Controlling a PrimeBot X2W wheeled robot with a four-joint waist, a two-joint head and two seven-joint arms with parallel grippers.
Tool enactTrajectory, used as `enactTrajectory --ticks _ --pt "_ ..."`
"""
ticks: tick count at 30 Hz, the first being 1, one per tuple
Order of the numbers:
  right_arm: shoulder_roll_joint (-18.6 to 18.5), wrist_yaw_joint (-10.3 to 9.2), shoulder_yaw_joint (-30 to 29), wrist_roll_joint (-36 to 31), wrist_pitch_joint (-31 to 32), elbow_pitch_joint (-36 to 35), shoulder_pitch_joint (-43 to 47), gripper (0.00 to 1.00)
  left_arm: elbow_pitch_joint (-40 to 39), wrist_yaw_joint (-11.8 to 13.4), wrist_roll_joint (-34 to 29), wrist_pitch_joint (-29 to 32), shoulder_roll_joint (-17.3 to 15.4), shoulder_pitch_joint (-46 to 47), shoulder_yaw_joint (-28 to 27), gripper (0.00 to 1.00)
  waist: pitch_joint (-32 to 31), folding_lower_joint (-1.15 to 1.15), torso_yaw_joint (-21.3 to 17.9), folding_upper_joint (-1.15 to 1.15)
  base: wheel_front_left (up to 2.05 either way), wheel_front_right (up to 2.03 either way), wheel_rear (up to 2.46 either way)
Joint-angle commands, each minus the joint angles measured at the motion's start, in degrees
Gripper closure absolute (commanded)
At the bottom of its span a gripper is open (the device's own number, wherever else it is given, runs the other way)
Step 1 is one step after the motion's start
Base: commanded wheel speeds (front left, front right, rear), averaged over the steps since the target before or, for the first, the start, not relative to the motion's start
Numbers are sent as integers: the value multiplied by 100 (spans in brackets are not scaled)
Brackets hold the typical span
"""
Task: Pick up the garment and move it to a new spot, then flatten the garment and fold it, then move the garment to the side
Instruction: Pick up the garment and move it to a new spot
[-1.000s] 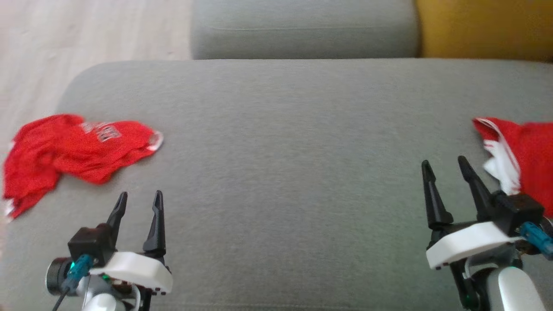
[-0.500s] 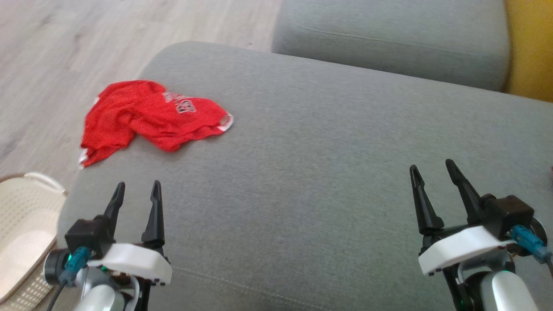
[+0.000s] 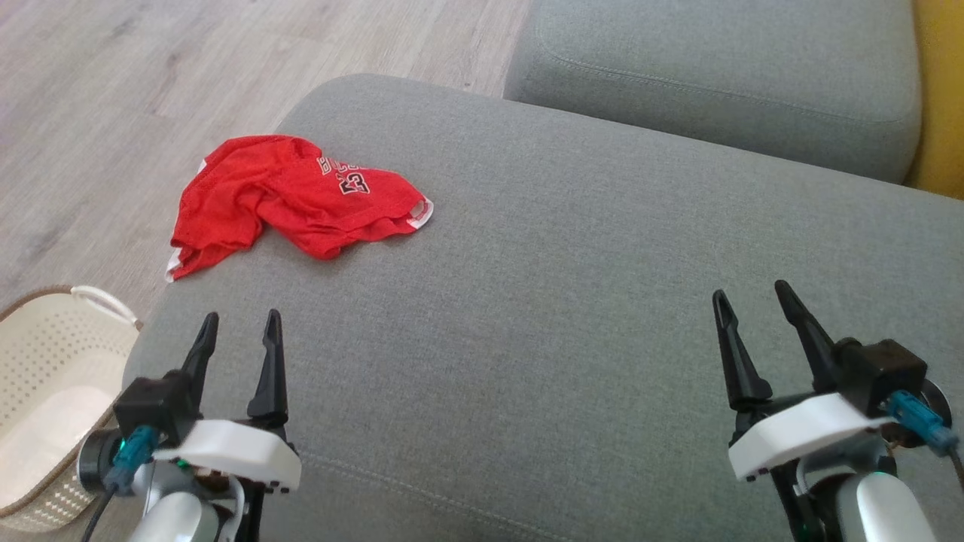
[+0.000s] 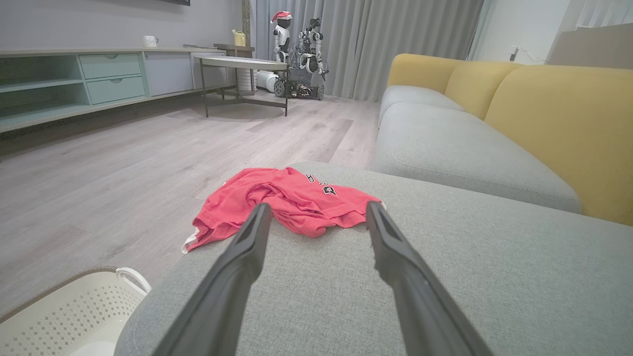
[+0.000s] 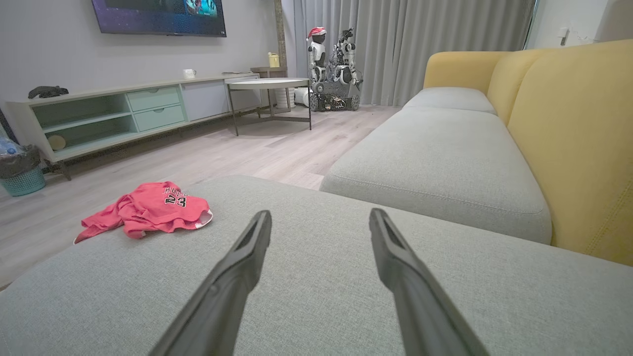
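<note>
So, my left gripper (image 3: 241,316) and right gripper (image 3: 753,290) both hang with jaws wide, holding nothing. The garment (image 3: 301,199) lies crumpled at the far left corner of the sofa (image 3: 565,301), one end over the edge. I'd bring the left in low and pinch the bunched middle.

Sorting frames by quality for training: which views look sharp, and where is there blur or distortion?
Head view: even soft light, crumpled red jersey slightly grainy, no glare. Left wrist view: wide-angle stretching, its dark fingers soft up close, jersey sharp. Right wrist view: likewise, fingers blurred low down.
</note>
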State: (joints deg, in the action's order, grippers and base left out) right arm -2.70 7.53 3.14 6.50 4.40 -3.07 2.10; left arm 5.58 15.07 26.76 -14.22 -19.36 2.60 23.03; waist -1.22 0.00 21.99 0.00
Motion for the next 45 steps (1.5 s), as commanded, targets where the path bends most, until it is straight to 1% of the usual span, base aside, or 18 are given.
enactTrajectory --ticks 1,7,11,15,17,18,21,24,25,28,32,34,37,40,41,42,45 --pt "-38 -4 128 3 17 -218 -121 0 -169 -11 -56 -73 -60 319 -301 0 9 0 0 0 0 0 0" --pt "-70 -4 106 17 103 -343 -173 0 -221 -42 -136 -76 36 491 -393 0 214 0 -5 0 0 0 0" --pt "-144 -4 127 -6 190 -496 -332 0 -289 -180 -288 -76 184 881 -559 0 574 0 -107 0 0 0 0" --pt "-247 -4 163 -35 279 -641 -580 0 -210 -408 -462 -77 388 1431 -841 0 1021 0 -332 0 0 0 0" --pt "-302 -4 202 -46 319 -690 -718 0 -121 -576 -537 -77 502 1733 -999 0 1246 0 -475 0 0 0 0" --pt "-302 -4 202 -46 319 -690 -718 0 -121 -576 -537 -77 502 1733 -999 0 1246 0 -475 0 0 0 0" --pt "-360 -4 259 -54 356 -740 -912 0 223 -874 -648 -77 618 2193 -1236 0 1550 0 -710 0 0 0 0" --pt "-396 -4 277 -53 370 -754 -1049 0 980 -1234 -696 -77 661 2644 -1378 0 1791 0 -918 0 0 0 0" --pt "-414 -4 300 -37 370 -750 -1127 0 1702 -1464 -683 -77 635 2964 -1422 0 1926 0 -1052 0 0 0 0" --pt "-425 -4 288 -27 368 -758 -1199 0 2940 -1740 -602 -31 576 3464 -1420 0 2082 0 -1194 0 0 0 0" --pt "-429 -4 264 -30 389 -809 -1254 0 4285 -1932 -440 207 485 4126 -1461 0 2258 0 -1309 0 0 0 0" --pt "-440 -4 248 -34 403 -844 -1278 0 4863 -1991 -385 474 479 4398 -1432 0 2346 0 -1320 0 0 0 0" --pt "-459 -4 287 -20 436 -872 -1325 0 5553 -2086 -308 716 465 4702 -1393 0 2446 0 -1371 0 0 0 0" --pt "-479 -4 308 8 446 -889 -1370 0 6073 -2137 -222 894 472 4876 -1387 0 2495 0 -1414 0 0 0 0" --pt "-486 -4 307 13 449 -893 -1379 0 6190 -2155 -201 922 478 4918 -1376 53 2503 0 -1423 0 0 0 0" --pt "-491 -4 303 20 450 -896 -1386 0 6280 -2173 -194 926 476 4953 -1353 100 2509 0 -1429 0 0 0 0" --pt "-497 -4 271 34 450 -897 -1383 0 6437 -2203 -171 806 452 5023 -1314 100 2509 0 -1416 0 0 0 0"
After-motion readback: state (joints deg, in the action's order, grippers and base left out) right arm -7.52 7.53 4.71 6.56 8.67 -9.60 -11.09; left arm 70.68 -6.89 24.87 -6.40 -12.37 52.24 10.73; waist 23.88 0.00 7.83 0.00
